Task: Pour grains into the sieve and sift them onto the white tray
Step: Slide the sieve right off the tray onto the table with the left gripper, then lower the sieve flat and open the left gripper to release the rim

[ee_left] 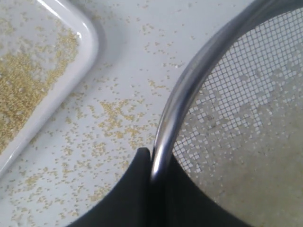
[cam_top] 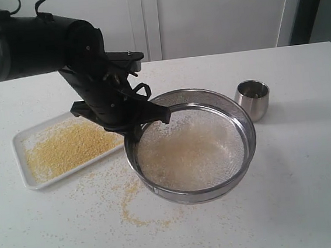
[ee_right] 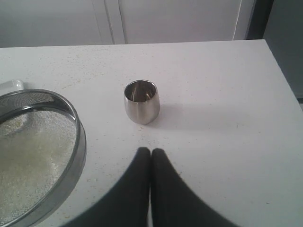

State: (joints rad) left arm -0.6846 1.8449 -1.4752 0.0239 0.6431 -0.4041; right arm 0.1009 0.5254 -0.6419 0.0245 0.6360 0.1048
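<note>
Nearest the lens, spilled grains [cam_top: 130,212] strewn over the table [cam_top: 302,204], yellow, in a loose trail. Just behind, the sieve [cam_top: 196,194], a pale, coarser layer lying across its mesh. Pinched at the rim by the left gripper [cam_top: 137,129]: one finger inside the ring, one outside, clenched on the steel, clearest in the left wrist view. Right gripper [ee_right: 150,163] pressed shut on nothing, facing the small steel cup [cam_top: 252,99], seemingly empty.

White tray [cam_top: 24,167] just left of the sieve, close but apart, a strip of grain-dusted table between them. Spread with fine yellow meal. Long axis slanting from near left to far right in the exterior view, its right end pointing at the gripped side of the rim. Sieve beside the tray, then, not above it. For any more sifting, probably a short carry leftward by the left arm, the nearer one and the one holding.

No brand, label or writing legible anywhere.
</note>
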